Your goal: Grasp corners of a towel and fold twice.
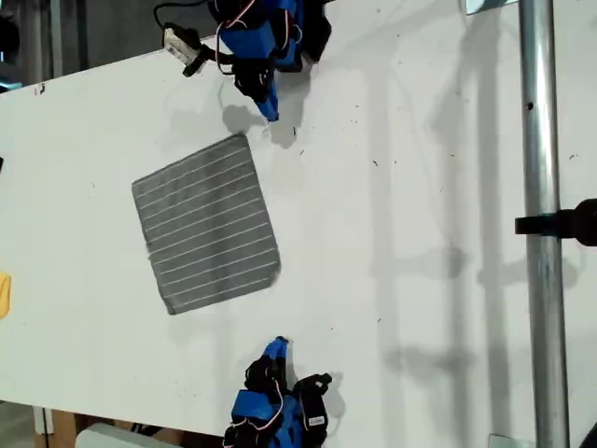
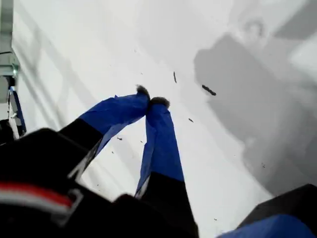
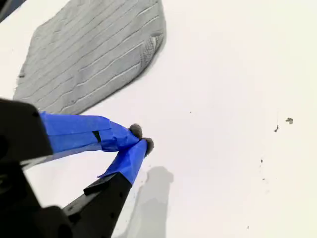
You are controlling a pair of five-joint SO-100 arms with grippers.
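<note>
The towel (image 1: 207,224), grey with thin white stripes, lies flat and unfolded on the white table (image 1: 401,280), left of centre in the exterior view. My first gripper (image 1: 271,114) (image 2: 150,100) reaches in from the exterior view's top and is shut on nothing, just beyond the towel's nearest corner (image 1: 244,140). The first wrist view shows only bare table, no towel. My second gripper (image 1: 278,346) (image 3: 141,138) comes from the exterior view's bottom, shut and empty, a short gap from another corner (image 1: 273,271) (image 3: 156,42). The towel (image 3: 89,59) spreads ahead of it.
A metal pole (image 1: 541,224) with a black clamp (image 1: 560,224) crosses the exterior view's right. A small yellow object (image 1: 3,294) sits at that view's left edge. A cable with a connector (image 1: 182,45) lies by the first arm's base. Dark specks (image 2: 208,89) dot the table.
</note>
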